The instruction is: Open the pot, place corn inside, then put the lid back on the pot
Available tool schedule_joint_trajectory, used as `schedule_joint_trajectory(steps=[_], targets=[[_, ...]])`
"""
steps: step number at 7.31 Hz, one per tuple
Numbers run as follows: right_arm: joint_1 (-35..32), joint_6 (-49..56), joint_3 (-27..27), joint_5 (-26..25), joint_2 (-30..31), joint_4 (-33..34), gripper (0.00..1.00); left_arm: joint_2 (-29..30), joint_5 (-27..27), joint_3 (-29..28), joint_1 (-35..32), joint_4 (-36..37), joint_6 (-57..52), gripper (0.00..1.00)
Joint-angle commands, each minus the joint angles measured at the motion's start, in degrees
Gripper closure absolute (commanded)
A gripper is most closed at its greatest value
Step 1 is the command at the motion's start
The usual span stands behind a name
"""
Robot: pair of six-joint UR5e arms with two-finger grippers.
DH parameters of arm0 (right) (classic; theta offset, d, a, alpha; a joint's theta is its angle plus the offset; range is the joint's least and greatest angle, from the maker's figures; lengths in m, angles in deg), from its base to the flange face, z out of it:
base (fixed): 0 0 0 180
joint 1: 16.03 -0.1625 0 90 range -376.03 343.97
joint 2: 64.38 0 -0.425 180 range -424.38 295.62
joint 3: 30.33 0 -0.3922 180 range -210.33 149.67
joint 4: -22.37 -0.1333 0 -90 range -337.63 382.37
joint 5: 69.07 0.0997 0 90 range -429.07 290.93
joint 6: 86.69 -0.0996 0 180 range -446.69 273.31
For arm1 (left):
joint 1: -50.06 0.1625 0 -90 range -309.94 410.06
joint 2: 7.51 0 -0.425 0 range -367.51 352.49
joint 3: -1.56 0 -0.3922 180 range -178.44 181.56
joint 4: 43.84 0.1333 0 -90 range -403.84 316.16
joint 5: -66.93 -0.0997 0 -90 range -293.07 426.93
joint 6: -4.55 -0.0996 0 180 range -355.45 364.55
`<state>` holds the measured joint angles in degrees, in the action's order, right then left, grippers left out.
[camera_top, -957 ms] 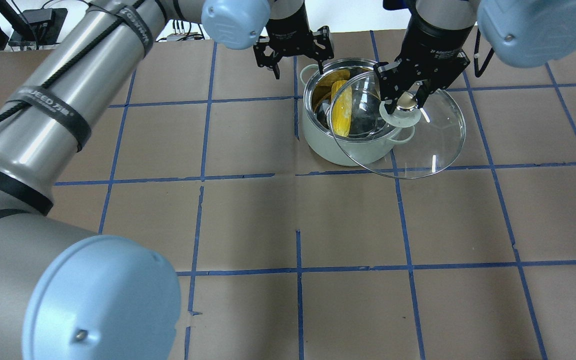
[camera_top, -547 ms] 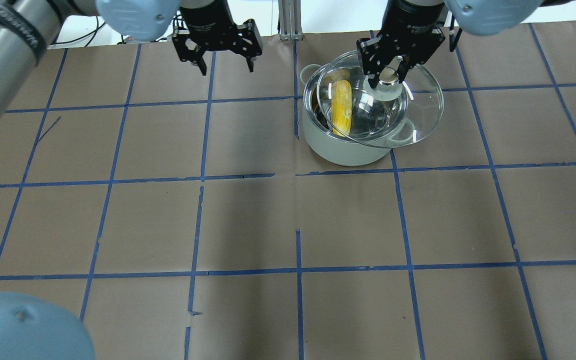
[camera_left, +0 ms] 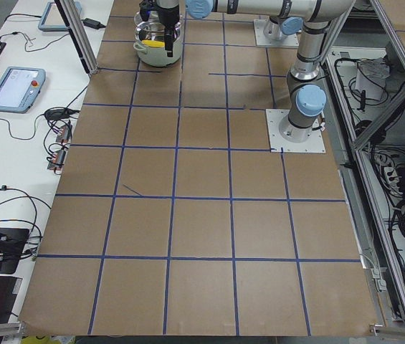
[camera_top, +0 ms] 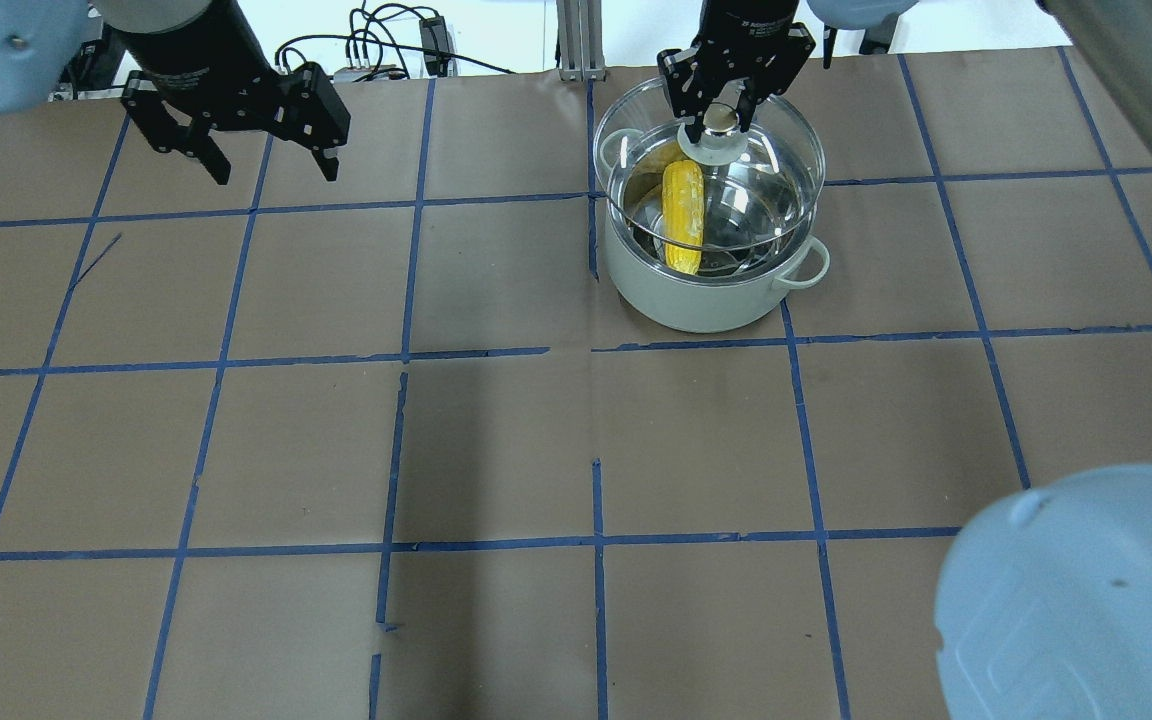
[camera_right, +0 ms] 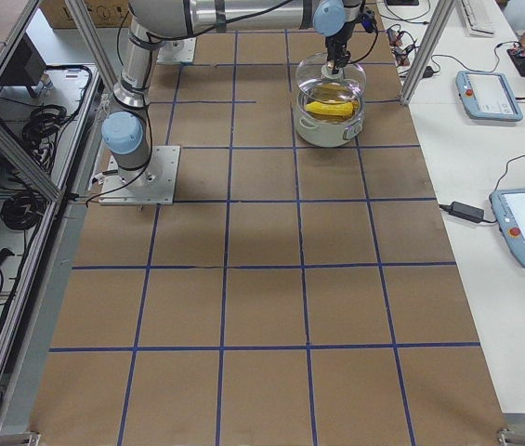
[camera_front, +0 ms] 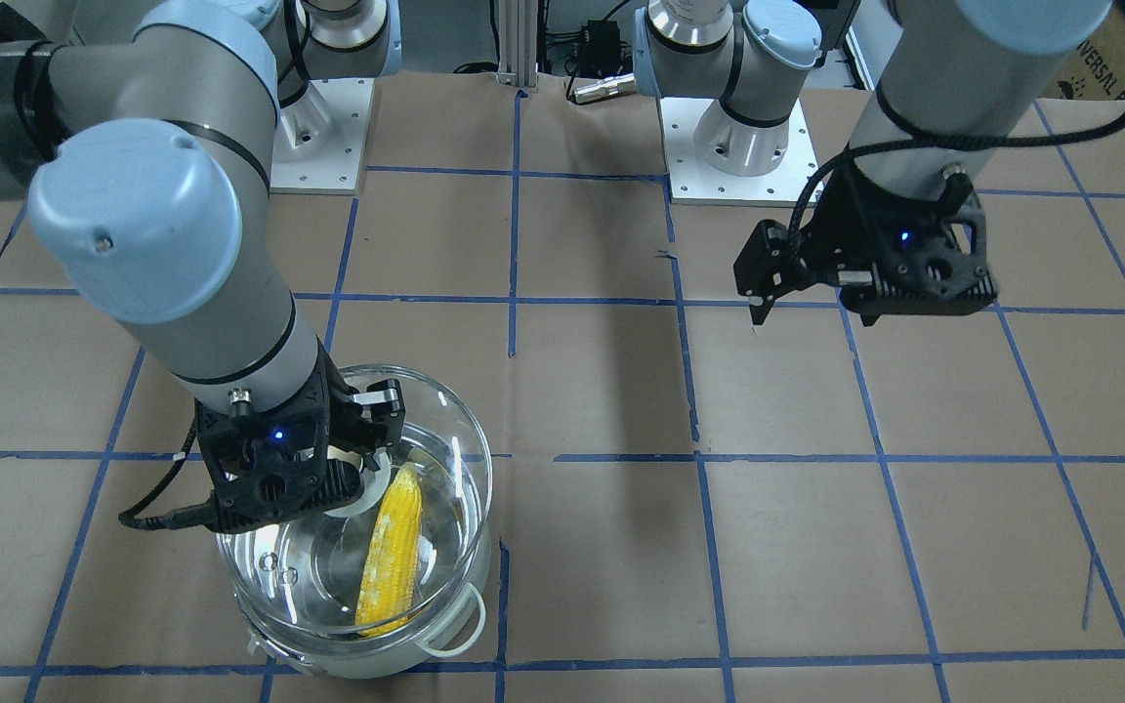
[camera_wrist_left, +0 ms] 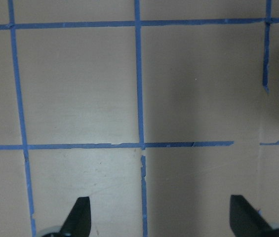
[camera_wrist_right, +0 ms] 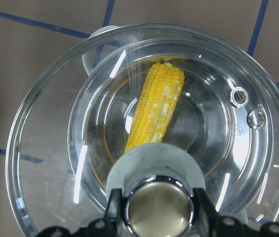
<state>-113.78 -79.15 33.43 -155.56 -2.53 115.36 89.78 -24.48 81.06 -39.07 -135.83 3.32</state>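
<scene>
The pale-green pot (camera_top: 711,295) stands at the far middle of the table, with the yellow corn (camera_top: 682,215) lying inside it. My right gripper (camera_top: 723,120) is shut on the cream knob (camera_wrist_right: 159,210) of the clear glass lid (camera_top: 786,175) and holds the lid just above the pot, roughly centred. Through the glass (camera_wrist_right: 45,148) the right wrist view shows the corn (camera_wrist_right: 156,108). The front view shows the lid (camera_front: 455,430), the corn (camera_front: 392,547) and the pot (camera_front: 396,662). My left gripper (camera_top: 274,168) is open and empty above the table, far to the pot's left (camera_wrist_left: 159,207).
Brown paper with a blue tape grid (camera_top: 596,450) covers the table. My right arm's elbow (camera_top: 1076,600) fills the overhead view's lower right. The arm base plates (camera_front: 733,171) lie at the robot's side. Tablets (camera_right: 490,93) lie on the side bench.
My right gripper has carried the lid leftward from beside the pot to over it. My left gripper has moved left, away from the pot, still open.
</scene>
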Motion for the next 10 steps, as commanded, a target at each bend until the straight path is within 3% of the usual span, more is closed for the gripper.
schedule_joint_trajectory(steps=[1, 4, 10], targets=[[-0.1, 0.0, -2.8, 0.1, -4.3, 0.3, 0.61, -2.8, -2.3, 0.2, 0.5, -3.3, -0.4, 0.00], [-0.1, 0.5, -1.4, 0.2, -5.1, 0.9, 0.64, -5.3, 2.2, 0.5, 0.5, -4.9, -0.5, 0.00], [0.9, 3.1, -1.3, -0.1, -5.2, -0.1, 0.65, -6.8, 1.7, 2.5, 1.3, -4.4, -1.1, 0.00]])
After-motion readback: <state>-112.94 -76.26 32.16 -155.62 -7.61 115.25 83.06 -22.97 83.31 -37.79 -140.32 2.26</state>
